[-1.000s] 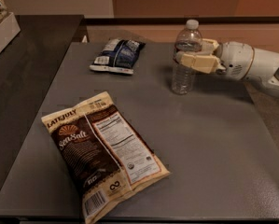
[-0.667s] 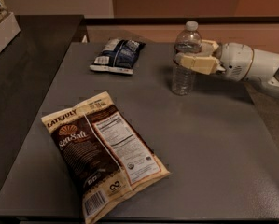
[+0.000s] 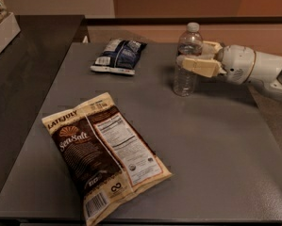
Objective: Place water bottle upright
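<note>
The water bottle [image 3: 186, 77] is clear ribbed plastic with a white cap. It stands upright on the grey table [image 3: 211, 140], at the back right. My gripper [image 3: 188, 55] reaches in from the right at the bottle's mid-height. Its cream fingers [image 3: 200, 65] sit on both sides of the bottle, opening. The far finger's tip is hidden behind the bottle. The bottle's base rests on the table top.
A large brown Late July chip bag [image 3: 103, 152] lies flat at the front left. A small dark blue snack bag [image 3: 119, 55] lies at the back, left of the bottle. A darker counter [image 3: 22, 74] adjoins the table's left side.
</note>
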